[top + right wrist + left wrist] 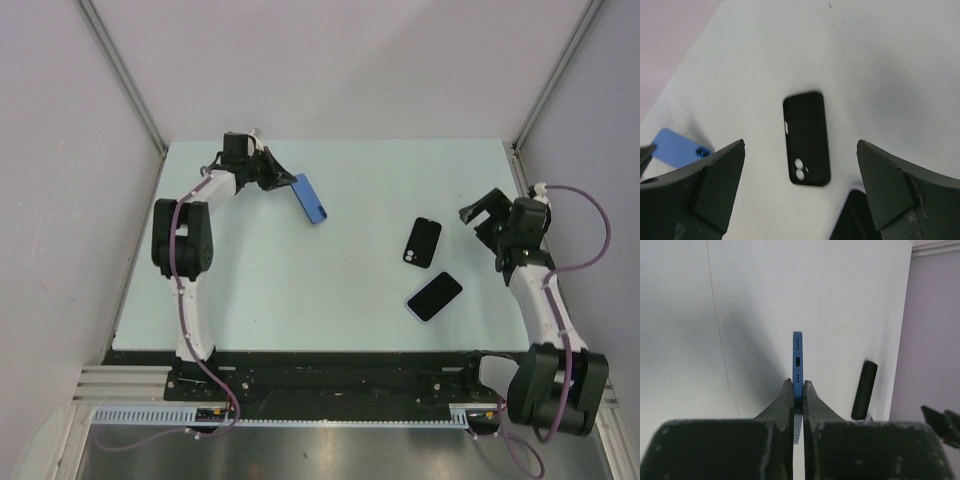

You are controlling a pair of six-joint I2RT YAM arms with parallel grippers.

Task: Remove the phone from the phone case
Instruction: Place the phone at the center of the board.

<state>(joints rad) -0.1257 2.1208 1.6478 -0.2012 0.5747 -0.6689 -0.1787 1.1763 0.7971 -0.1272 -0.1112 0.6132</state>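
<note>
Phone (312, 199), edge-on in the clamped left gripper (798, 391) just left of centre, we'd lay flat before release; right gripper (485, 212) gapes empty near the black case (424, 241).
</note>
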